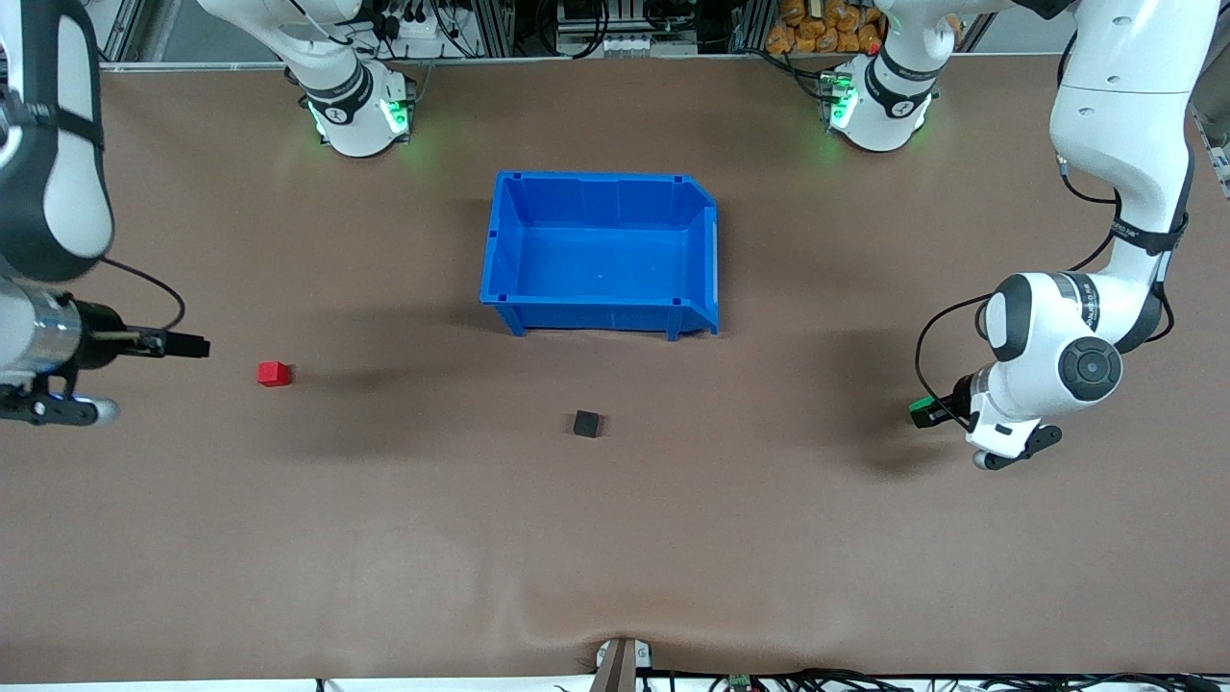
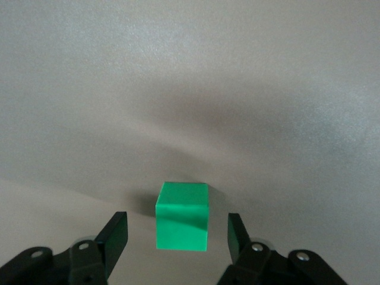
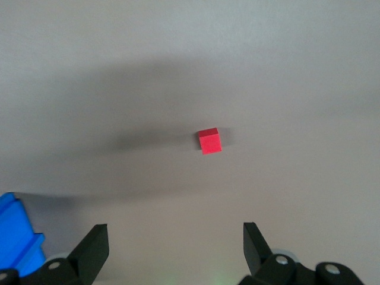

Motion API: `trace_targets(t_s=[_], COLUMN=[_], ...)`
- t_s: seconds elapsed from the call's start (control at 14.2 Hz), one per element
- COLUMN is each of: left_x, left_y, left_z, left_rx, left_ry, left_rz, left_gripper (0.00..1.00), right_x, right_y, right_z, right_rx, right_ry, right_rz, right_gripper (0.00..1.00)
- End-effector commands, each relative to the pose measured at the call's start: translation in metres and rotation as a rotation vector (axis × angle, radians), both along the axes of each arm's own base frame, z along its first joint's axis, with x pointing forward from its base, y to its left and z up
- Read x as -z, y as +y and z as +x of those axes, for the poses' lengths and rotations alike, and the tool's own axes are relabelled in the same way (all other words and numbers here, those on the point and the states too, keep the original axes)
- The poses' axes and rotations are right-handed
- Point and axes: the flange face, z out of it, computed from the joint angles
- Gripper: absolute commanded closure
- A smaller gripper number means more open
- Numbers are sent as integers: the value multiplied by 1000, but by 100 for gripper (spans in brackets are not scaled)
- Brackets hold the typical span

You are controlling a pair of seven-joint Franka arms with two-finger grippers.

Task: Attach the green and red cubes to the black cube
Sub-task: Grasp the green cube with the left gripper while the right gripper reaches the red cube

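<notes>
Brown matting covered the surface [image 1: 615,538], with both arm bases mounted along the edge farthest from the front camera. A blue bin [image 1: 601,252] stood at mid-surface between the two arms, its interior holding nothing.

The black cube [image 1: 587,423] rested on the surface nearer to the front camera than the bin, clear of both arms and touching no other item.

The red cube [image 1: 273,373] rested toward the right arm's end of the surface, well apart from the black cube. The right claw [image 3: 175,246] hung above the surface near the red cube, released, its two fingers [image 3: 95,246] spread wide with nothing between them. In the right wrist view the red cube [image 3: 209,141] lay on the surface some way from the fingers, and a corner of the blue bin [image 3: 18,234] showed at the picture's edge.

The green cube [image 1: 922,407] sat toward the left arm's end of the surface, mostly covered by the left arm's hand in the front view. In the left wrist view the left claw [image 2: 178,237] was released, with the green cube [image 2: 182,215] positioned between its fingers [image 2: 116,237]. A visible gap remained on each side of the cube, so neither finger touched it.
</notes>
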Motion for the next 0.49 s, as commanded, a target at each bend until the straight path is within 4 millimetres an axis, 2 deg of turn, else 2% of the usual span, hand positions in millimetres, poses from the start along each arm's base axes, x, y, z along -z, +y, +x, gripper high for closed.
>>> trace_targets(t_s=[0.0,0.28,0.42], left_x=[1,8,9], left_y=[-2,0,1], left_z=[5,6,7], left_rx=[-11,-20,-23], left_ry=[-11,-20,-25], left_rz=[2,1,0], left_gripper=[32,32,32], right_x=[41,86,119], right_y=[-4,-19,-22], right_z=[1,-11,-29], right_rx=[-5,-67,-118], right_ry=[82,80,79], right_rz=[11,42,63], right_gripper=[0,0,0])
